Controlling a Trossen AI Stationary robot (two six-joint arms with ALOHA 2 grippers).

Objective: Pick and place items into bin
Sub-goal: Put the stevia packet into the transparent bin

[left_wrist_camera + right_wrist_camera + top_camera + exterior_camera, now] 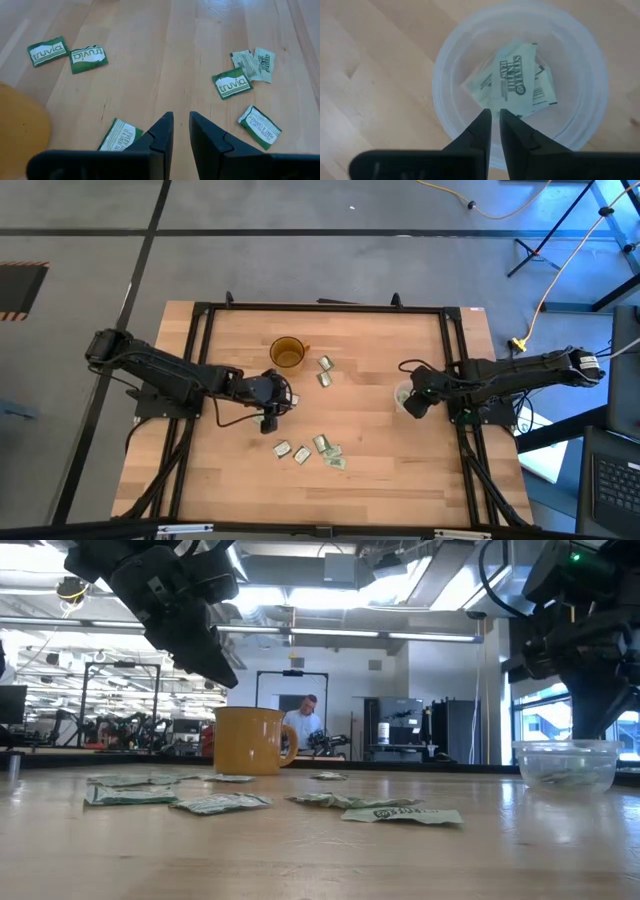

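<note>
Several green and white packets lie flat on the wooden table: two beside the amber cup and a cluster nearer the near edge. In the left wrist view they lie scattered, one to the side and one right by the fingers. My left gripper hovers above bare wood between them, open by a narrow gap and holding nothing. My right gripper hangs shut over the clear bin, where a few packets lie on the bottom.
The amber-brown cup stands on the table's far half, just beyond my left gripper. A black frame runs round the tabletop. Bare wood lies between the packet cluster and the bin. A person sits far off in the room behind.
</note>
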